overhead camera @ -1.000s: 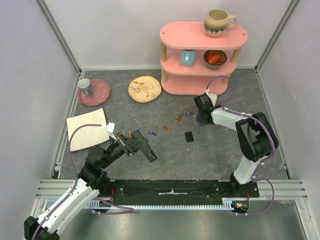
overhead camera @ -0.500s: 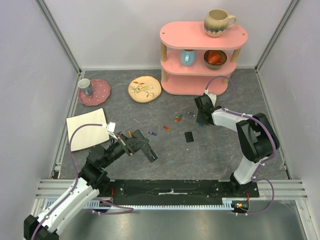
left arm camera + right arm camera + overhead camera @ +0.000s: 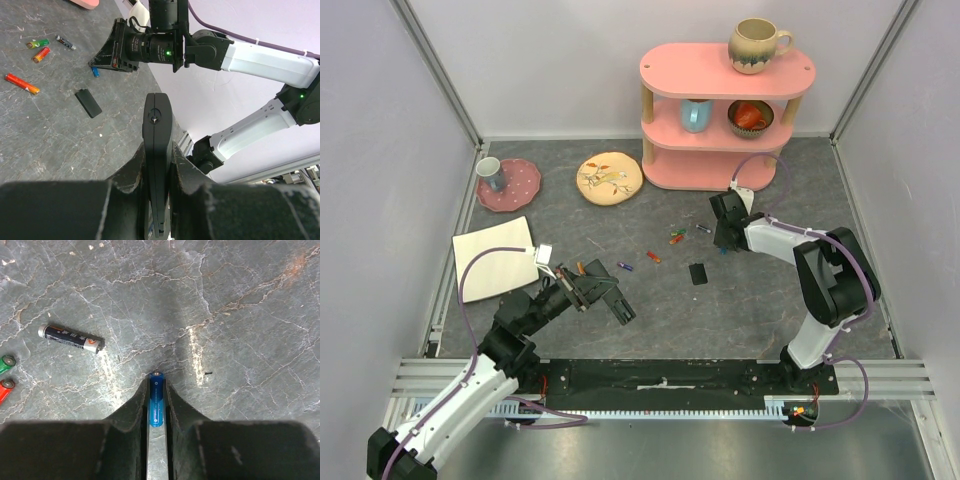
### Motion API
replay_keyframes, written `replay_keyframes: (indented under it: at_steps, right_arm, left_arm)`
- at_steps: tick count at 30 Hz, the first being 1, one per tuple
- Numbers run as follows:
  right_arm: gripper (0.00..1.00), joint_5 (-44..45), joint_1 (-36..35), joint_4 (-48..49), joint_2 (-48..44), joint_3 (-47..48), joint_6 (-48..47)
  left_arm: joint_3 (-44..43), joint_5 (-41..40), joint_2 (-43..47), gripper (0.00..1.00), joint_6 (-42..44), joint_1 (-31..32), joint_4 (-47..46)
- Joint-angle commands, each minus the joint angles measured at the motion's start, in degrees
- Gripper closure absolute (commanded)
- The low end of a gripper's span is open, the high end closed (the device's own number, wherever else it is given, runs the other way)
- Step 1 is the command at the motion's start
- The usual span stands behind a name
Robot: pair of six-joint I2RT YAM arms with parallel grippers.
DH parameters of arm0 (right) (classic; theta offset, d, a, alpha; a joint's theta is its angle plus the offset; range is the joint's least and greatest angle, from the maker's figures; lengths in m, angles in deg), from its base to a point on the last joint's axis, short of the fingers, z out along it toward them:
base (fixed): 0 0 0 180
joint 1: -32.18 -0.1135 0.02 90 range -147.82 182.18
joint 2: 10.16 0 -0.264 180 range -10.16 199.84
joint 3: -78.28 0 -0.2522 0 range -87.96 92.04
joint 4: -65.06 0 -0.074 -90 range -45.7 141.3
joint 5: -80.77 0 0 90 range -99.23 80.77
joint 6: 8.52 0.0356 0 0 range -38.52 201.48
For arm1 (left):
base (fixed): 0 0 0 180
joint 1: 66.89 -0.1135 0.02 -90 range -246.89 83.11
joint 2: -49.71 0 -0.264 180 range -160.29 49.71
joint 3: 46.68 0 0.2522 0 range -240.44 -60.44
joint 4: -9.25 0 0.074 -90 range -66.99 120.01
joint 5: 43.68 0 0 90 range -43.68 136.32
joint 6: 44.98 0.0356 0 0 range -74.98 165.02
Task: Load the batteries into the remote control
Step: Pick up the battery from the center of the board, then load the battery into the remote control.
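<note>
- Holding the remote (image 3: 157, 120) toward its far end, the left hand (image 3: 158, 167) is clamped on the bar's two flat faces.
- The remote is a slim black bar held above the table (image 3: 760, 300) at the near left. Its free end points toward the near edge of the table, a little to the right.
- The right hand (image 3: 722, 244) sits low at the far right, in front of a pink shelf (image 3: 720, 165). Its fingers are closed on a blue battery (image 3: 156, 407).
- The blue battery lies lengthwise between those fingers, its tip poking just past them toward the table. Whether it touches the surface cannot be told.
- A black battery (image 3: 70, 338) lies loose on the table just left of the right hand.
- A green battery (image 3: 37, 44) and a red battery (image 3: 41, 54) lie side by side a little further left.
- An orange battery (image 3: 653, 257) and a purple battery (image 3: 626, 266) lie near the middle of the table, between the two hands.
- A small black cover (image 3: 698, 273) lies flat near the centre, apart from the batteries.
- The shelf carries a beige mug (image 3: 758, 45) on top, with a blue mug (image 3: 696, 114) and a bowl (image 3: 751, 118) on the tier below.
- At the far left, a grey cup (image 3: 489, 171) stands on a pink plate (image 3: 520, 188), a floral plate (image 3: 609, 178) lies beside them, and a white board (image 3: 495, 257) lies nearer the arms.
</note>
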Motion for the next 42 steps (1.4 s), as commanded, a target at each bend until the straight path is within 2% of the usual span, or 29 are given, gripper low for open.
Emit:
replay_keyframes:
  at_steps: [1, 2, 3, 8, 11, 16, 19, 23, 24, 30, 34, 42]
  right_arm:
    - [0.84, -1.23, -0.07, -7.49, 0.13, -2.60, -0.73]
    - [0.94, -1.40, 0.02, -7.41, -0.58, -2.60, -0.82]
    - [1.00, -1.49, -0.15, -7.40, -1.37, -2.69, -0.82]
    - [1.00, -4.82, -3.14, -7.84, -14.45, -3.39, -3.72]
    - [1.00, -7.99, -7.35, -9.33, -23.50, -2.95, -7.06]
    - [1.00, -10.71, -18.59, -11.71, -36.50, -0.05, -10.92]
    - [1.00, -8.88, -25.72, -11.45, -42.04, 0.91, -11.02]
    - [1.00, -4.75, -33.27, -11.62, -43.39, 2.50, -10.14]
    - [1.00, -1.52, -37.29, -11.36, -43.30, 2.76, -9.79]
    - [1.00, 10.63, -50.41, -8.46, -37.78, 4.08, -10.84]
    - [1.00, 16.60, -54.29, -5.75, -35.30, 4.26, -11.19]
    - [1.00, 18.37, -56.40, -1.79, -32.32, 4.52, -12.16]
  left_arm:
    - [0.39, 0.30, 0.39, 0.98, -0.71, -0.23, -2.78]
    - [0.39, 0.21, 0.22, 0.98, -0.80, -0.23, -2.79]
    - [0.31, 0.21, 0.13, 0.98, -0.80, -0.23, -2.79]
    - [-0.92, 0.38, -3.12, 0.98, -1.15, -0.23, -5.06]
    - [-2.15, 0.91, -8.29, 0.98, -1.68, -0.23, -9.01]
    - [-4.08, 2.31, -19.44, 0.98, -2.56, -0.23, -18.41]
    - [-5.32, 3.90, -25.16, 0.98, -2.99, -0.14, -23.33]
    - [-5.67, 4.60, -30.70, 0.98, -5.01, -0.14, -32.64]
    - [-5.67, 4.69, -31.68, 0.98, -5.36, -0.14, -33.89]
    - [-6.55, 5.39, -38.36, 0.98, -10.28, -0.14, -40.39]
    - [-6.37, 5.57, -40.04, 0.98, -13.10, -0.14, -43.04]
    - [-6.28, 6.36, -39.34, 0.98, -14.42, -0.05, -42.34]
